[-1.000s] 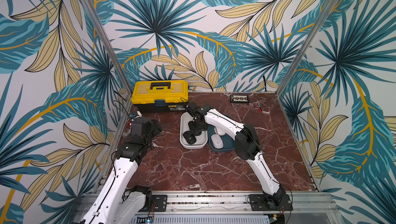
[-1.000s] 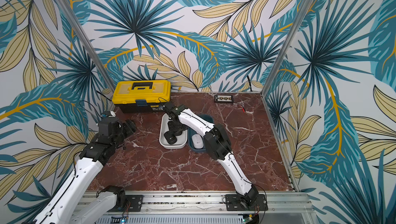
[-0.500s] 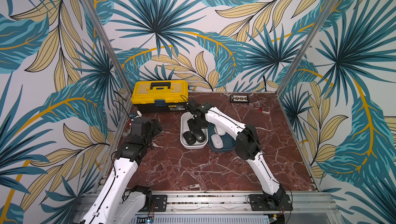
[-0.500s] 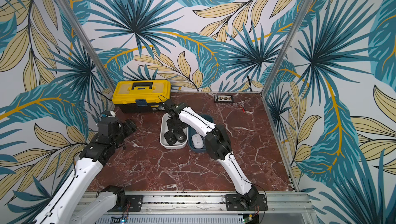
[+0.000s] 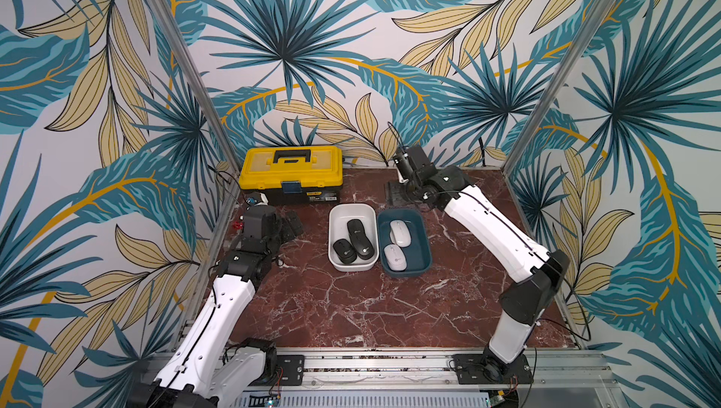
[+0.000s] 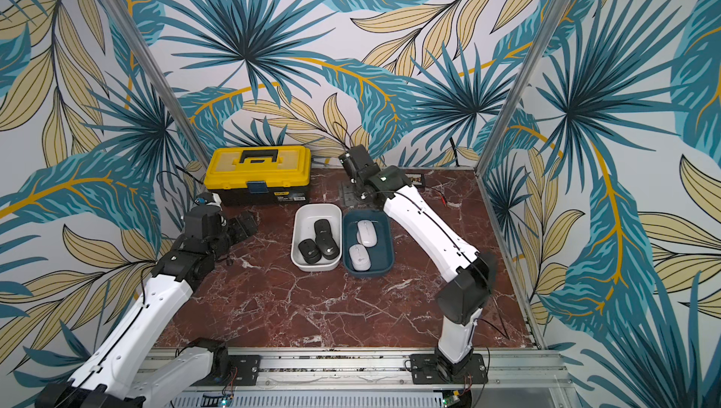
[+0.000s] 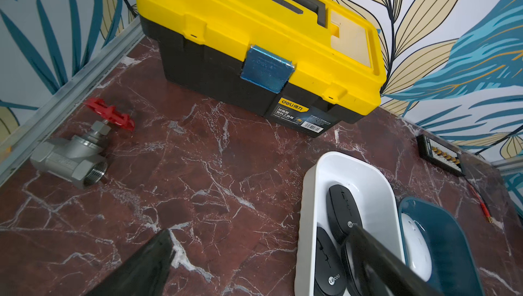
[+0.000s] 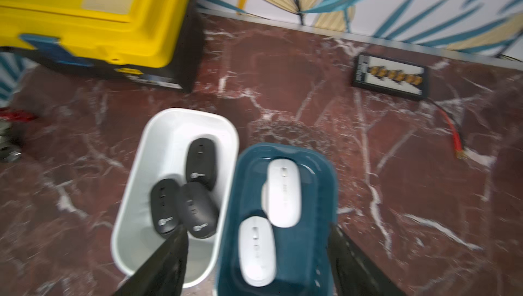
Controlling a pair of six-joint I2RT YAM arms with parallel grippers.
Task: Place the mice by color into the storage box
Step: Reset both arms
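White bin (image 5: pixel 334 230): held three black mice (image 5: pixel 359 236) at mid-frame.
Blue bin (image 5: pixel 424 239): held two white mice (image 5: pixel 400 232), touching the white bin's right.
Left tool (image 7: pixel 259 231): released, empty.
Right tool (image 8: pixel 257 229): released, empty.

Yellow toolbox (image 5: pixel 292 175), metal valve (image 7: pixel 70 158), connector strip (image 8: pixel 390 76)

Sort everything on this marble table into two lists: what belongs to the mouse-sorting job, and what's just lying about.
Belongs to the job:
- three matte black oval mice, in the white plastic tub
- two glossy white oval mice, in the dark teal plastic tub

Just lying about:
- yellow-and-black plastic toolbox
- steel valve with red handwheel
- black connector board with gold terminals
- red-tipped wire
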